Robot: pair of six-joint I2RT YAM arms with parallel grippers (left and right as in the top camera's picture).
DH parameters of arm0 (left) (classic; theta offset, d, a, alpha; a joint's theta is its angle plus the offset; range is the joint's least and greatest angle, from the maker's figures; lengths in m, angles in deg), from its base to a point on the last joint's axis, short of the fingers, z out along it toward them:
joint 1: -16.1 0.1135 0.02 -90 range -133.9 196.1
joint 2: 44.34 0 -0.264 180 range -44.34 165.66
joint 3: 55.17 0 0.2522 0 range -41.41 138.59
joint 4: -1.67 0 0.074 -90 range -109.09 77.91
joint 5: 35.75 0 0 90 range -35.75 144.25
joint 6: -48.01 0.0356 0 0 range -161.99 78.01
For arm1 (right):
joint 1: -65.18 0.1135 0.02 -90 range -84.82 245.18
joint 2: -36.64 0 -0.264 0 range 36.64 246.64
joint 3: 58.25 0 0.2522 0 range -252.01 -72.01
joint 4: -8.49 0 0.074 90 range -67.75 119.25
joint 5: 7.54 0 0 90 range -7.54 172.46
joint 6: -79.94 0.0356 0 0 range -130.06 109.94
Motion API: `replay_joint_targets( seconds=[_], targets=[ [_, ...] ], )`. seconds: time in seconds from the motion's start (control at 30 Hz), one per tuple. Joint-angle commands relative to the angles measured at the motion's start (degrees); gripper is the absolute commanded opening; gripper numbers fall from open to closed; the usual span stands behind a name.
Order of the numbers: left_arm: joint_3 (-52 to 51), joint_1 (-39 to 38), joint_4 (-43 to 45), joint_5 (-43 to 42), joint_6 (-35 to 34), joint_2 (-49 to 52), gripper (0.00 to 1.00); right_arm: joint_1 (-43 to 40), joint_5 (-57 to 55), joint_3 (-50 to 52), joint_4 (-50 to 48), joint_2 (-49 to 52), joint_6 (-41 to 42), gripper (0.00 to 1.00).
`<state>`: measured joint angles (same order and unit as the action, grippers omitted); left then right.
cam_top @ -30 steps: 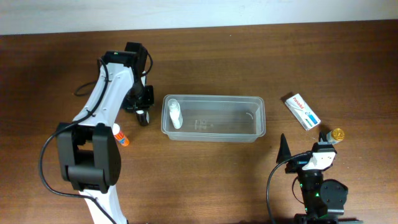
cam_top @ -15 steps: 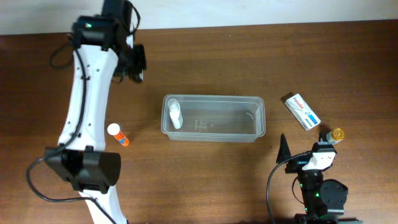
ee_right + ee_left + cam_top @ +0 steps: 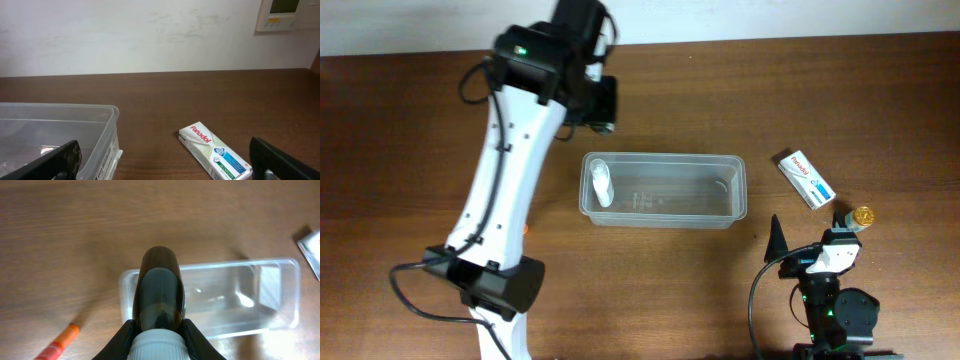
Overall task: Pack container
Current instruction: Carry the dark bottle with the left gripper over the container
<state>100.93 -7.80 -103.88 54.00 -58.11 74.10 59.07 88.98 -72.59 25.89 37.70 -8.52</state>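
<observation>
Overhead: container [image 3: 665,156] at the middle of the worktop [image 3: 400,150]; one white bottle [image 3: 602,183] inside at its left end; box [image 3: 806,178] out to the right, so packing looks barely begun.
Left wrist: left pincer [image 3: 159,330] clamped on a dark bottle [image 3: 159,292], seen over the container's left part; orange stick [image 3: 62,341] unpacked.
Right wrist: right pincer [image 3: 164,150] with jaws wide apart, holding nothing.
</observation>
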Motion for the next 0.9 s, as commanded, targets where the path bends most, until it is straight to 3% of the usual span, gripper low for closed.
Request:
replay_joint_targets(
  seconds=[0.0, 0.27, 0.87],
  targets=[
    [1.2, -3.0, -0.5, -0.4, -1.2, -1.0, 0.17, 0.1, -0.3, 0.3, 0.4, -0.2, 0.4, 0.98],
    [-2.2, -5.9, 1.1, -0.4, -1.5, -1.0, 0.17, 0.1, -0.3, 0.3, 0.4, -0.2, 0.4, 0.98],
    [-26.3, -6.1, 11.4, -0.4, -3.6, -1.0, 0.17, 0.1, -0.3, 0.3, 0.4, -0.2, 0.4, 0.98]
  ],
)
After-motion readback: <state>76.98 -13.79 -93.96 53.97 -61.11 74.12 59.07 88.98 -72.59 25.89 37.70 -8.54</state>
